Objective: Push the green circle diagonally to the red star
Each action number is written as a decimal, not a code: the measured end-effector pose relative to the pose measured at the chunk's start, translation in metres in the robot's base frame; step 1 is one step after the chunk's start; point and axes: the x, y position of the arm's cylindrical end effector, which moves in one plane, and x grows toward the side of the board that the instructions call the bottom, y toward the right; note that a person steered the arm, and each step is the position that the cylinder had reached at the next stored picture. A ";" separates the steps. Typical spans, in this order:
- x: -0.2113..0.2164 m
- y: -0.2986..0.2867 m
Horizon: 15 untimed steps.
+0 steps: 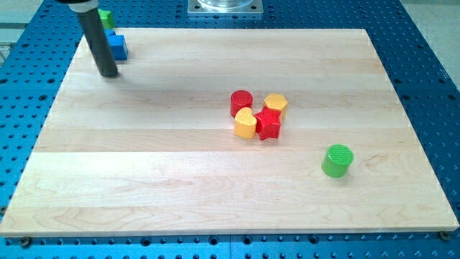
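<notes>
At the view's upper left, the tip (108, 74) is hovering beside the blue block (117, 47) — no claw is fitted. Centre: red star (269, 124). Lower right: green circle (337, 160), sitting untouched. The approach is pending — the tip probably needs to get behind the circle's far-right side.

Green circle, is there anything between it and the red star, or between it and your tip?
Nothing visible blocks the path to the red star, but the star and the yellow heart lie between the circle and my tip. The green circle sits alone toward the view's lower right, with bare board up-left to the red star. My tip is far off at the view's upper left, beside the blue block.
</notes>
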 end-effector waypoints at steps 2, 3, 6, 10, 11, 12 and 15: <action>0.014 0.246; 0.066 0.372; 0.221 0.371; 0.210 0.360; 0.209 0.336; 0.211 0.270; 0.245 0.218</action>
